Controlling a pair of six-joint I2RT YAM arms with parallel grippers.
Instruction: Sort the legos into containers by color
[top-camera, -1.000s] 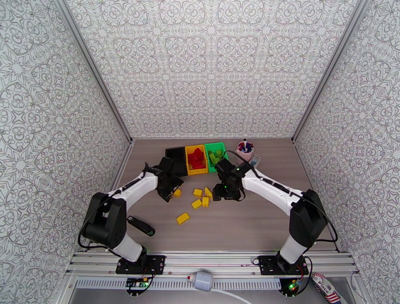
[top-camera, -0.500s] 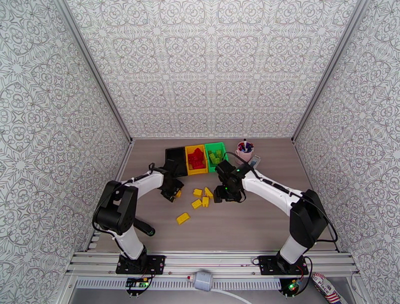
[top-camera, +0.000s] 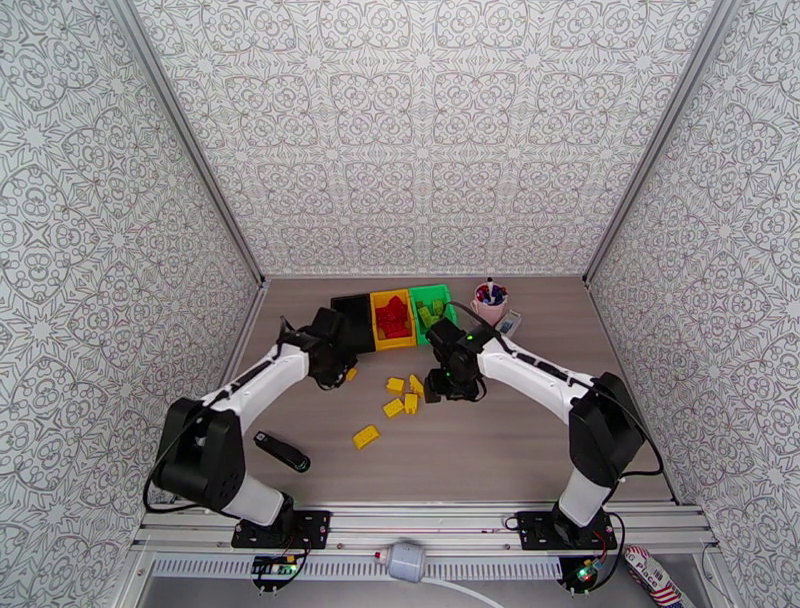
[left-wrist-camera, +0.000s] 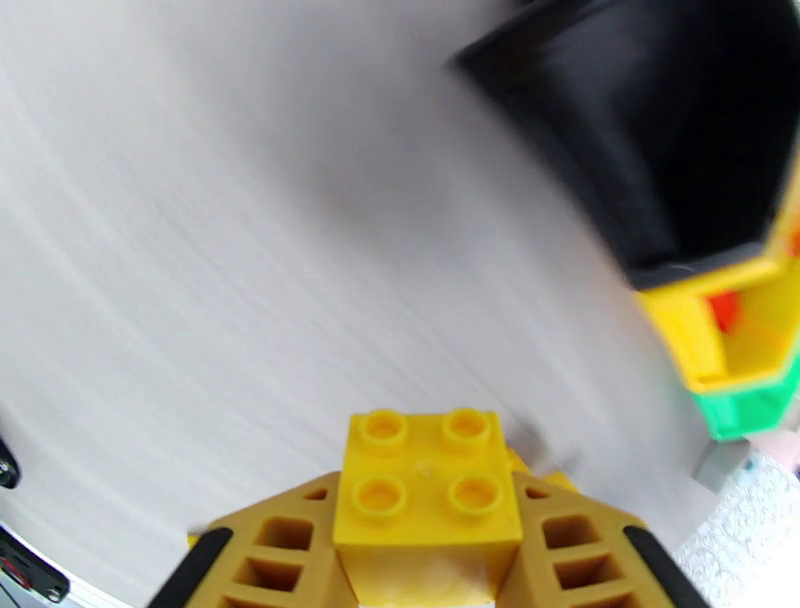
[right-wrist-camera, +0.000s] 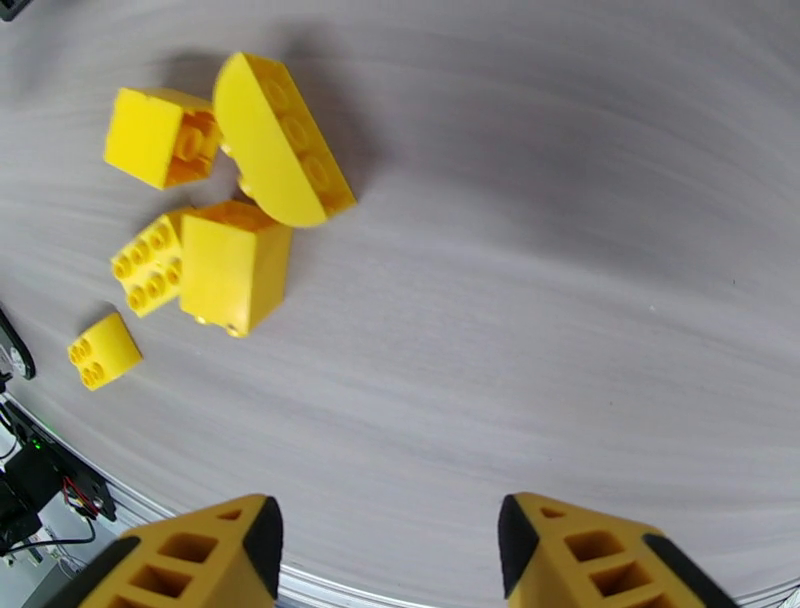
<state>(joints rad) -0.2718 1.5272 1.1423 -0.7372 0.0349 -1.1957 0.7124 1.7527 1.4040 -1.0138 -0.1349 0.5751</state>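
Swung back toward the bins and clamped the left gripper (left-wrist-camera: 430, 565) on a yellow brick (left-wrist-camera: 428, 480), now carried above the table (left-wrist-camera: 250, 250) short of the black bin (left-wrist-camera: 650, 130). Keeps the right gripper (right-wrist-camera: 390, 545) spread and empty over the yellow legos (right-wrist-camera: 235, 265). Could drop the brick into the yellow bin (left-wrist-camera: 735, 330), which already holds red, if released by bin colour, or lose it from a shallow pinch.

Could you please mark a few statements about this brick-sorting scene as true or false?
1. The left hand grips a yellow brick. True.
2. The right hand holds a red brick. False: it is open and empty, above the table.
3. Red bricks lie in the yellow bin. True.
4. The loose bricks on the table are green. False: they are yellow.
5. The pink cup stands left of the yellow bin. False: it stands right of the green bin.
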